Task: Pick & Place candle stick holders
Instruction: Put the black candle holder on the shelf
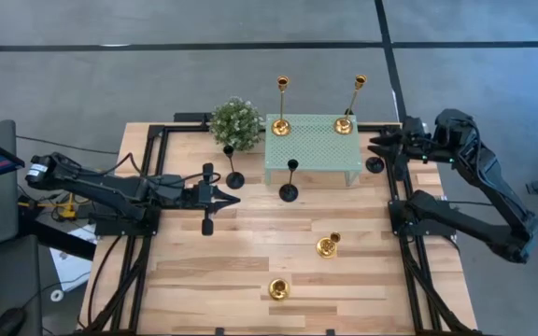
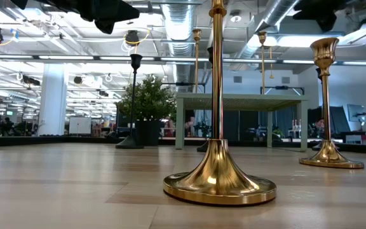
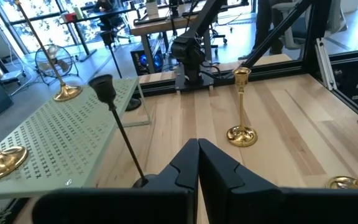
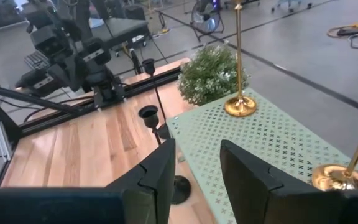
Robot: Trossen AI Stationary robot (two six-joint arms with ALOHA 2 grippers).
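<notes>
Two tall gold candle stick holders (image 1: pixel 281 121) (image 1: pixel 346 121) stand on the mint green perforated stand (image 1: pixel 313 149). Two black holders (image 1: pixel 234 177) (image 1: pixel 289 191) stand on the wood in front of it. Two short gold holders (image 1: pixel 327 245) (image 1: pixel 279 288) stand nearer the front. My left gripper (image 1: pixel 234 197) is shut and empty, high over the table in front of the left black holder; one black holder (image 3: pixel 120 130) stands just beside its fingers. My right gripper (image 1: pixel 374 145) is open and empty at the stand's right end, pointing across the stand (image 4: pixel 260 143).
A round green bushy plant (image 1: pixel 235 122) stands at the stand's left far corner. Dark frame rails run along the table's left (image 1: pixel 143 215) and right (image 1: pixel 402 215) sides. In the low view the nearest gold holder (image 2: pixel 218 178) stands close to the camera.
</notes>
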